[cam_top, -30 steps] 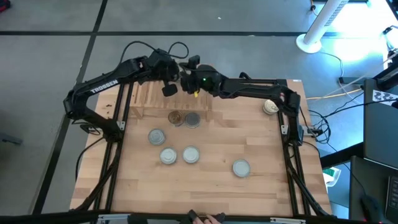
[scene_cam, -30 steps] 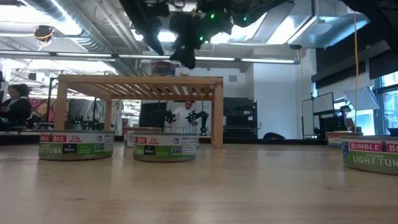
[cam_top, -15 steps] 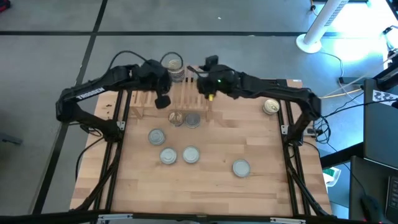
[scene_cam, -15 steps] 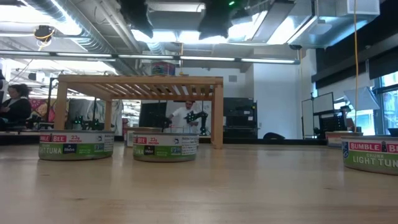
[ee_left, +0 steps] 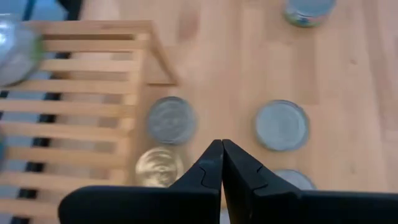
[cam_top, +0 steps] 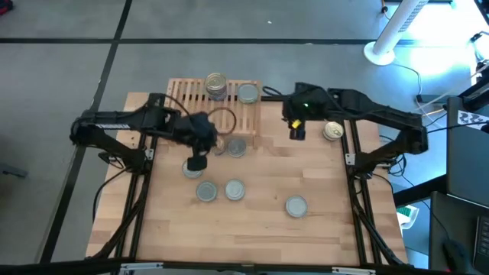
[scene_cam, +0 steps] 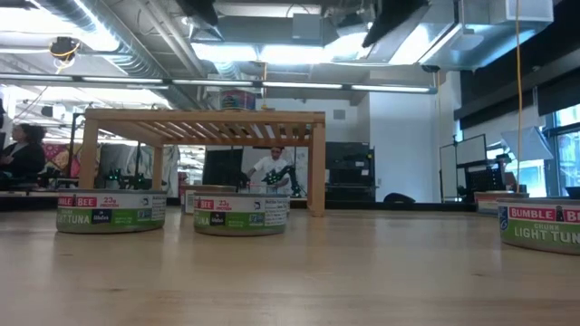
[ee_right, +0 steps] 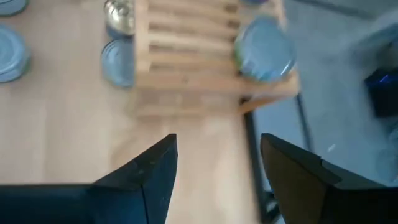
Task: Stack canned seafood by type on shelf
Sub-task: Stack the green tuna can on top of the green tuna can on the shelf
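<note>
Flat round tins with silver-grey or gold lids; side labels in the low view read "Bumble Bee" and "Light Tuna" in red, white and green. Low light-wood slatted shelf at upper centre of the high view, at the table's far edge. On the shelf: a stack of tins near its top middle, and a single silver tin at its right end, just beside the stack. Just below the shelf's front edge: a gold tin touching or nearly touching a silver tin. Lower on the table, left of centre: one silver tin partly under the left arm, then a pair side by side. Farther to the lower right, well apart: a lone silver tin. At the right edge, near the right arm's base: a gold tin.

Left gripper at centre-left, over the tin below the shelf, fingers pressed together, holding nothing. Right gripper right of the shelf, above bare table, fingers spread, empty.

In the low view: shelf at centre-left with two tins in front, another at the right edge.
</note>
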Action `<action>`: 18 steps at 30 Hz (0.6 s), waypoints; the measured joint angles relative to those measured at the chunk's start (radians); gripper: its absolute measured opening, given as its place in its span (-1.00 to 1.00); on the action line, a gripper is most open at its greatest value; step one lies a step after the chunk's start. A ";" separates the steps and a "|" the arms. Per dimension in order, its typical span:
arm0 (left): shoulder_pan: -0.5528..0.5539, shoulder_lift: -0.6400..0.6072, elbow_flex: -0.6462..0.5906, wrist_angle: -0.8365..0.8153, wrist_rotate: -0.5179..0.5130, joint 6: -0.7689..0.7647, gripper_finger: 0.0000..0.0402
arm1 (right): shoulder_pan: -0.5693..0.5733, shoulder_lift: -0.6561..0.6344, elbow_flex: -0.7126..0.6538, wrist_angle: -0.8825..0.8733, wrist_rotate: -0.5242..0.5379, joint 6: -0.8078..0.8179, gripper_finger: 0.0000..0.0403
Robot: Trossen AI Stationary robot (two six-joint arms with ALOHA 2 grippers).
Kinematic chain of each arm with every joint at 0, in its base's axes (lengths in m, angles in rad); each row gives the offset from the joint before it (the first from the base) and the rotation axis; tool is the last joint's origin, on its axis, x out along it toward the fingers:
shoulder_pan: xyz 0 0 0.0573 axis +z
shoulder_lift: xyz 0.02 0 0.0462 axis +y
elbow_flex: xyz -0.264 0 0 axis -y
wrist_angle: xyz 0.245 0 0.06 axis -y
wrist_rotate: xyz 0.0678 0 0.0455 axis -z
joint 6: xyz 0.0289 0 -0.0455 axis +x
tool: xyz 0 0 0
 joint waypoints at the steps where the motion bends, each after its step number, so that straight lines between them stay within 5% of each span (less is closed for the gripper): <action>1: -0.020 0.010 0.000 0.004 0.000 -0.009 -0.99 | 0.008 -0.028 -0.046 0.005 -0.007 0.035 0.13; 9: -0.119 0.097 0.000 0.019 0.000 -0.036 -0.99 | 0.176 -0.187 -0.387 0.200 -0.003 0.270 0.13; 18: -0.197 0.248 -0.001 0.026 0.017 -0.157 -0.99 | 0.358 -0.152 -0.567 0.408 -0.006 0.342 0.13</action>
